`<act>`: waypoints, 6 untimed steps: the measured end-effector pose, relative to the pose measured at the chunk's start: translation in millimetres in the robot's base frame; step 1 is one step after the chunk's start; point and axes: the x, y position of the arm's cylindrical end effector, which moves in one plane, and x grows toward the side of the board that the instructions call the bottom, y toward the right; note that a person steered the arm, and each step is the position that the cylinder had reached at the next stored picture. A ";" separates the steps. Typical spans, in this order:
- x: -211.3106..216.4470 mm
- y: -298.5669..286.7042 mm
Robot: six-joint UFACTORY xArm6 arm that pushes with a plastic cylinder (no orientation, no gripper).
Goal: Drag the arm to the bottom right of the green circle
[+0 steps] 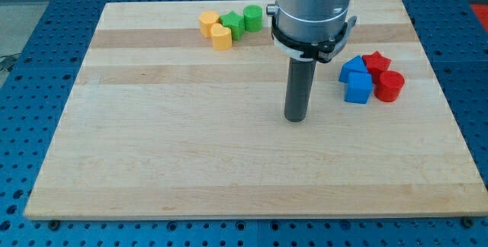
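Approach step in hand: rod tip [295,118], no gripper fitted, stands mid-board, well apart from green circle [253,17] at far edge; next move travels far-left, stopping just near-right of it

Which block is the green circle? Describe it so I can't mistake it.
Look along the wooden board's top edge, at the yellow-and-green cluster left of the arm. The green circle is that cluster's rightmost block, a round upright cylinder; the other green block beside it is angular. My tip is lower right, mid-board.
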 end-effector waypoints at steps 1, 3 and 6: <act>0.0 0.0; -119.6 -2.3; -262.8 8.8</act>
